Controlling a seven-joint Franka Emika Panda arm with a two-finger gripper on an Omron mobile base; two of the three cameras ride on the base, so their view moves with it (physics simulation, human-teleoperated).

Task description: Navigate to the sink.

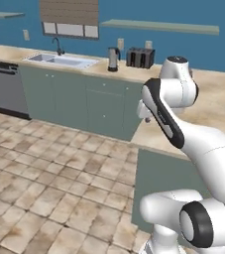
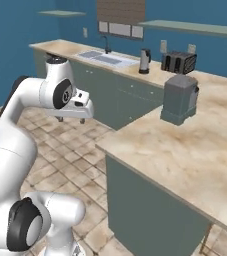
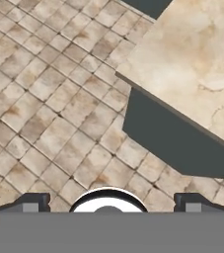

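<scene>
The sink (image 1: 62, 60) sits well ahead of my gripper (image 3: 108, 202) and off to its left, sunk into the far counter (image 1: 134, 73) beyond the tiled floor (image 1: 49, 168). It's a rigid, fixed basin, nothing to grasp, only to drive up to. My fingertips (image 3: 32, 201) stand wide apart, holding nothing.

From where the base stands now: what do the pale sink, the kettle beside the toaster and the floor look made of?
Pale grey-white rectangular sink: looks like matte enamel or composite, flat tone, no glare; its dark curved faucet could be dark metal. Tall grey kettle: probably brushed steel, soft vertical sheen, dark handle. Beige-brown tiled floor: looks like stone or ceramic tile, mottled patches between grout lines. All rendered, so tentative.
</scene>
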